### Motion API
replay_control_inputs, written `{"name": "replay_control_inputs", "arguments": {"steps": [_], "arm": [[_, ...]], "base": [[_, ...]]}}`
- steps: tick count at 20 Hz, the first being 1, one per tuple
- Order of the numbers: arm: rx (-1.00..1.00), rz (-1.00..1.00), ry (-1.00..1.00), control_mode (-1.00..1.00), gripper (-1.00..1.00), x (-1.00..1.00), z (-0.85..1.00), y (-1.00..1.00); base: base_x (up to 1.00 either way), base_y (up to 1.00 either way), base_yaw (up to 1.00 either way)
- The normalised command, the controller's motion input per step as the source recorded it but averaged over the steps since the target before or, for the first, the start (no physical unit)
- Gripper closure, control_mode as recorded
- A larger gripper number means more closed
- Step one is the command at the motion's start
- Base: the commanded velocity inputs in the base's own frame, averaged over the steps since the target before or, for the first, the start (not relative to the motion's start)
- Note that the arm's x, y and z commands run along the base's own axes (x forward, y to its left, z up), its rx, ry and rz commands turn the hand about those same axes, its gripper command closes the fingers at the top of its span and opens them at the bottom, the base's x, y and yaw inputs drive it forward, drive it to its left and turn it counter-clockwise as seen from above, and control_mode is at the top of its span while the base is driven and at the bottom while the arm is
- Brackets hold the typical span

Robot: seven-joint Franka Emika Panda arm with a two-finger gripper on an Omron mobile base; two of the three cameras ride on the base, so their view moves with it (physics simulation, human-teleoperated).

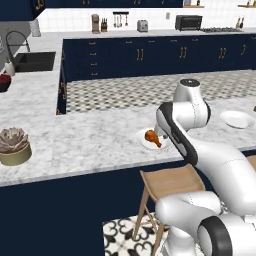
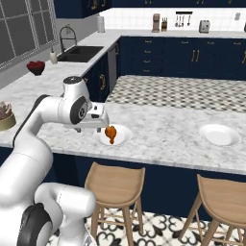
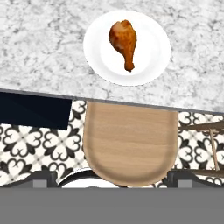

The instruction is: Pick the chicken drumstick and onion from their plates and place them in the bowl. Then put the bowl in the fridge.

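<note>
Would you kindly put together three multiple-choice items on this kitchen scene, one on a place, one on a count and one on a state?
1. Where does the chicken drumstick lie?
A. on a white plate on the marble counter
B. on a wooden stool
C. in the sink

2. How many white plates stand on the counter in the right base view?
A. one
B. two
C. four

3. How is the gripper?
A. shut on the drumstick
B. shut on nothing
C. open, holding nothing

Answers:
1 A, the drumstick rests within the plate's rim on the marble.
2 B, one plate bears the drumstick and a second plate sits further along.
3 C, the fingers stand wide apart, off the drumstick.
</note>
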Motion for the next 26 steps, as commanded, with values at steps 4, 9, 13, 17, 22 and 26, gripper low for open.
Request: {"name": "replay_control_inputs", "arguments": {"steps": [4, 9, 13, 17, 22, 26], "arm": [[0.00, 0.00, 0.00, -1.00, -1.00, 0.01, 0.00, 0.00], [0.02, 0.07, 0.03, -1.00, -1.00, 0.74, -0.10, -0.14], [0.01, 0.00, 0.25, -1.00, -1.00, 1.00, -0.24, -0.11], [0.00, 0.00, 0.31, -1.00, -1.00, 1.00, -0.20, -0.09], [0.00, -0.03, 0.13, -1.00, -1.00, 0.94, -0.25, -0.07], [0.00, 0.00, 0.00, -1.00, -1.00, 0.49, -0.71, 0.00]], "base": [[0.08, 0.00, 0.00], [0.00, 0.00, 0.00], [0.00, 0.00, 0.00], [0.00, 0.00, 0.00], [0.00, 0.00, 0.00], [0.00, 0.00, 0.00]]}}
